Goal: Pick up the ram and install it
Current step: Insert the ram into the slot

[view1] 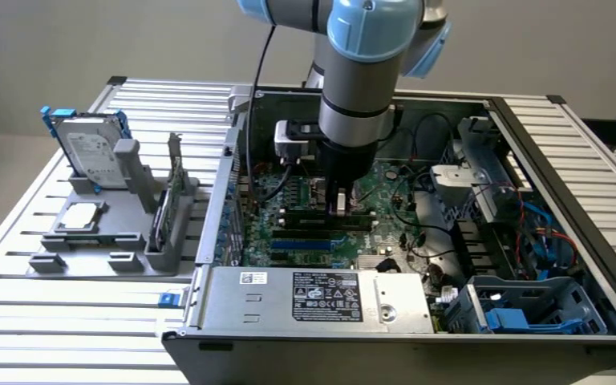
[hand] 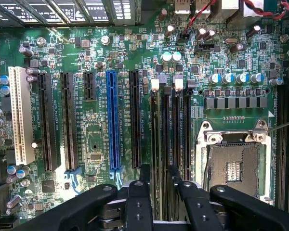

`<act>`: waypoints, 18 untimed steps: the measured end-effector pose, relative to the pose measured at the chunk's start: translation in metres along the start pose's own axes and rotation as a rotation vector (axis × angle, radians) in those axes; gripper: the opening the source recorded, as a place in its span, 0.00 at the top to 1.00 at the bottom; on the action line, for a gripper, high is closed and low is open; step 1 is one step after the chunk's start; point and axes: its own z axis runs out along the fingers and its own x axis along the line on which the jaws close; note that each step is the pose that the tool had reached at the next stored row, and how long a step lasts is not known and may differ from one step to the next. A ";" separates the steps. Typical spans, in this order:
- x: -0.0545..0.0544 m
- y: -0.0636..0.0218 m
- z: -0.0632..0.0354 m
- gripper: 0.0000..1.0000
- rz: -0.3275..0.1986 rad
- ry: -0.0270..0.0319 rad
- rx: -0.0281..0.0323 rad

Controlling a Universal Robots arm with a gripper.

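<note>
My gripper [view1: 340, 208] reaches down into the open computer case [view1: 565, 160], right over the black memory slots [hand: 180, 139] of the green motherboard [hand: 96, 125]. In the wrist view its two black fingers [hand: 144, 175] stand apart on either side of one slot. The ram [hand: 157, 144] looks like a thin dark strip seen edge-on, standing in that slot and running away from the fingertips. The fingers do not press on it, so the gripper [hand: 159, 169] is open. In the exterior view the arm hides only part of the ram.
Beside the memory slots lies the empty processor socket [hand: 233, 166]. A blue slot [hand: 113, 120], black slots and a white slot [hand: 19, 115] lie on the other side. On the exterior view's left a grey rack [view1: 126, 241] holds a hard drive [view1: 89, 148], a processor chip [view1: 81, 216] and an upright card [view1: 172, 188].
</note>
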 end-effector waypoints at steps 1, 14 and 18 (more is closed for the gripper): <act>0.000 0.0001 -0.0027 0.71 0.000 0.0001 0.0000; -0.001 0.0006 -0.0346 0.89 0.000 0.0003 -0.0019; -0.001 0.0006 -0.0346 0.89 0.000 0.0004 -0.0019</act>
